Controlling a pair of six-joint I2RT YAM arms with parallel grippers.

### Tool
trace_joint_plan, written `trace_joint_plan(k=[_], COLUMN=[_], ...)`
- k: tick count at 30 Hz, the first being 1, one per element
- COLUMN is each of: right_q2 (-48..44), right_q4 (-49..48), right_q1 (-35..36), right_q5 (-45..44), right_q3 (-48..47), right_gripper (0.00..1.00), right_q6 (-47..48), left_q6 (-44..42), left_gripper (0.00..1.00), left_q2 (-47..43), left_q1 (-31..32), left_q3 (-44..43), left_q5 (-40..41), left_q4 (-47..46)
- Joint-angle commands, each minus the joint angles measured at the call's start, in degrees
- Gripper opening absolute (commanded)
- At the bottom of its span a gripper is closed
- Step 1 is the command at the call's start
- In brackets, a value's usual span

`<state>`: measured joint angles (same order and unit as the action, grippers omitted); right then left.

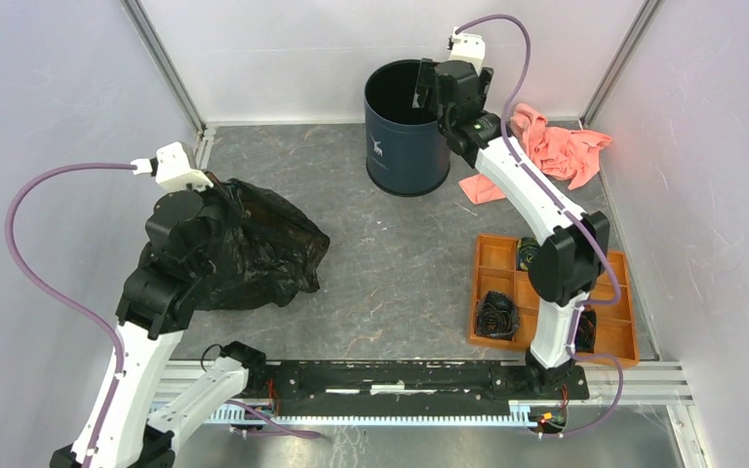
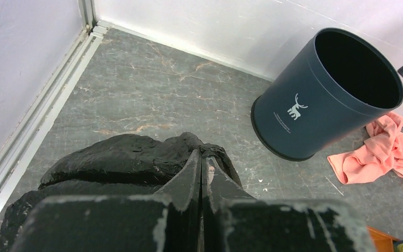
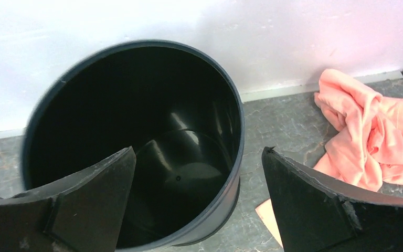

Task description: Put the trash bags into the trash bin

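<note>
Tray: an orange compartment tray sat on the grey surface at the lower right of the top view, with black rolls in some compartments.
Trash bag: the trash bag hung crumpled from the left claw at middle left, well apart from the bin.
Left claw: the left claw was clenched, its 2 fingers pressed together on a raised fold of the trash bag.
Trash bin: the trash bin stood upright at upper centre, near the back wall, deer logo facing front.
Right claw: the right claw was spread wide, grasping nothing, above the bin's right rim, 1 finger over the opening and 1 outside.
Cloth: a pink cloth lay bunched just right of the bin.
</note>
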<state>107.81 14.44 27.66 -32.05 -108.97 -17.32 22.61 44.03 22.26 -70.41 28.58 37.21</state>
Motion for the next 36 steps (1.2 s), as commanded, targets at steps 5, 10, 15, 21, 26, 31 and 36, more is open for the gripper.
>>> trace_joint_plan(k=[5, 10, 15, 21, 26, 31, 36], right_q2=[5.3, 5.73, 5.95, 3.55, 0.74, -4.29, -9.6], right_q4=[1.48, 2.87, 4.88, 8.32, 14.08, 19.08, 21.9], right_q1=[-1.33, -1.29, -1.31, -1.32, -1.31, -0.46, 2.79], right_q5=[-3.52, -2.89, -0.41, 5.48, 10.54, 17.5, 17.38], right_q3=[-0.9, 0.28, -0.24, 0.43, -0.14, 1.99, 6.73], right_gripper=[0.88, 0.76, 0.53, 0.23, 0.01, 0.0, 0.0], right_q6=[-0.18, -0.54, 0.16, 6.12, 10.94, 19.67, 23.25], left_q6=[-0.58, -1.28, -1.35, -2.14, -2.44, -2.92, -3.58], left_gripper=[0.02, 0.02, 0.02, 0.02, 0.02, 0.02, 0.02], left_q2=[1.92, 2.46, 1.91, 1.17, 0.84, 0.73, -0.03], left_q1=[-0.02, -0.01, -0.01, 0.01, 0.02, 0.03, -0.01], left_q3=[-1.66, -1.48, -2.22, -5.12, -7.02, -11.94, -16.7], left_q5=[-2.31, -3.8, -4.39, -4.76, -4.91, -6.64, -7.65], left_q4=[-2.6, -3.37, -2.9, -1.7, -0.91, 0.63, 1.11])
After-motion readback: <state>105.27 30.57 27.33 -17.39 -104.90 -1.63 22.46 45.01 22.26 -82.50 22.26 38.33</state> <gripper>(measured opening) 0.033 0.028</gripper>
